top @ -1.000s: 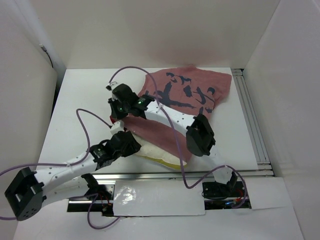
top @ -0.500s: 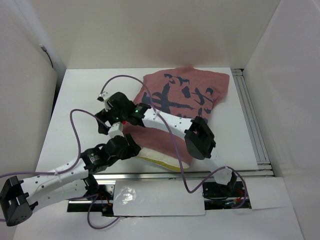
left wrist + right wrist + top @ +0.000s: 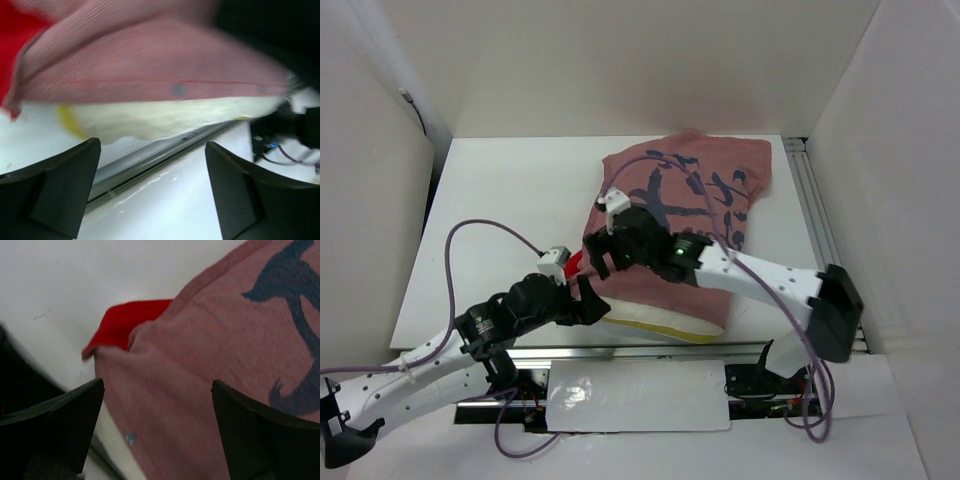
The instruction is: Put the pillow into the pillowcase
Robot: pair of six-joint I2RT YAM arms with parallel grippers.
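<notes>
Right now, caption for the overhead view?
Both open, left gripper and right gripper by dusty-pink fabric pillowcase; cream pillow peeks from near edge.

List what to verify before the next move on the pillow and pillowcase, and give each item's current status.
1. Left gripper open, holding nothing: ok.
2. Right gripper open, holding nothing: ok.
3. Pillow fully inside the pillowcase: not ok; its cream edge sticks out along the near side.
4. Case hem visible for a grasp: ok; it lies over the pillow in the left wrist view.
5. Case layers aligned at the left corner: not ok; a red flap sticks out.
6. Pillow's far corners seated: cannot tell; fabric covers them.
</notes>
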